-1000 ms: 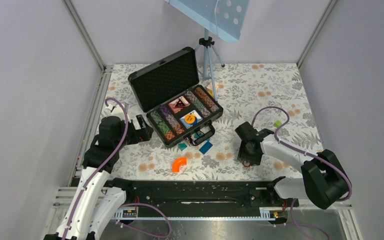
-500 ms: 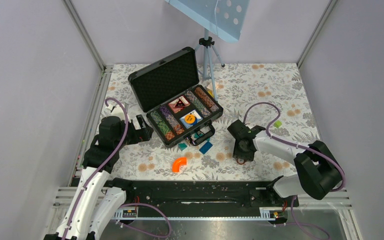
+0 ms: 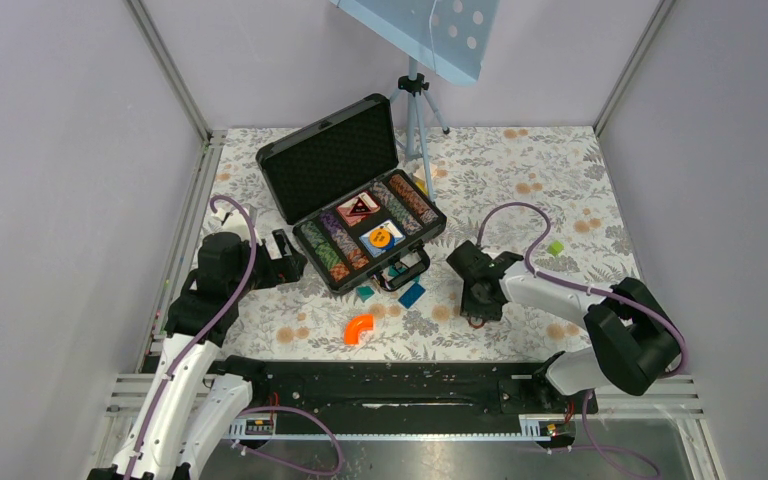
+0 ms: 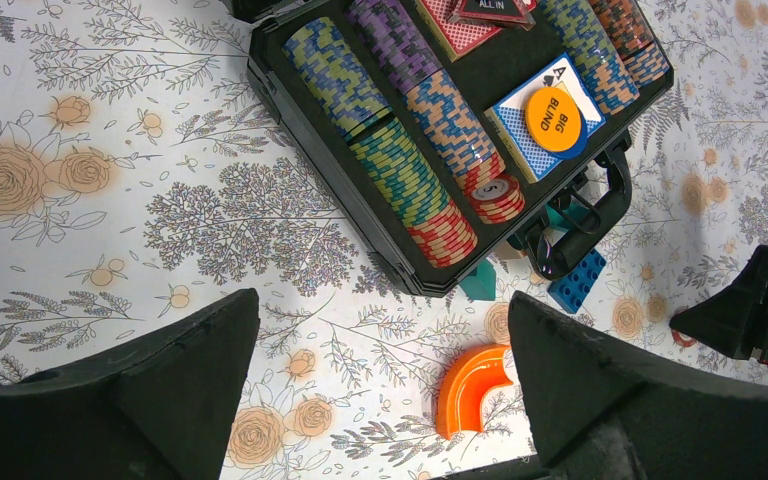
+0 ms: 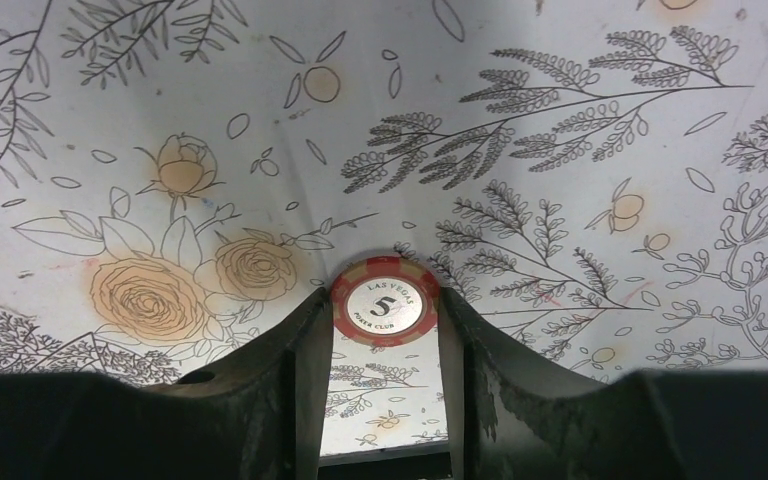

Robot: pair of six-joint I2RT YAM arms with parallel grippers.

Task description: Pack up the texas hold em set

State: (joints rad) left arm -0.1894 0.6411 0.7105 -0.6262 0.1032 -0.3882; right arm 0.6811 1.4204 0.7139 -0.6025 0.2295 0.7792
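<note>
A red-and-white round poker chip marked 5 (image 5: 384, 298) sits clamped edge to edge in the right tool (image 3: 474, 296), low over the floral tabletop (image 3: 560, 180), just right of the open black hard briefcase (image 3: 332, 160) holding striped chip rows. Within the last second this tool narrowed onto the chip and drifted toward the case, so the chip is likely packed next. The left tool (image 4: 382, 300) hangs wide apart and empty.

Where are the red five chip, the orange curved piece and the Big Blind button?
red five chip (image 5: 385, 301): right wrist view, white centre label.
orange curved piece (image 4: 463, 386): left wrist view, middle of arc.
Big Blind button (image 4: 554, 120): left wrist view, its orange face.
</note>
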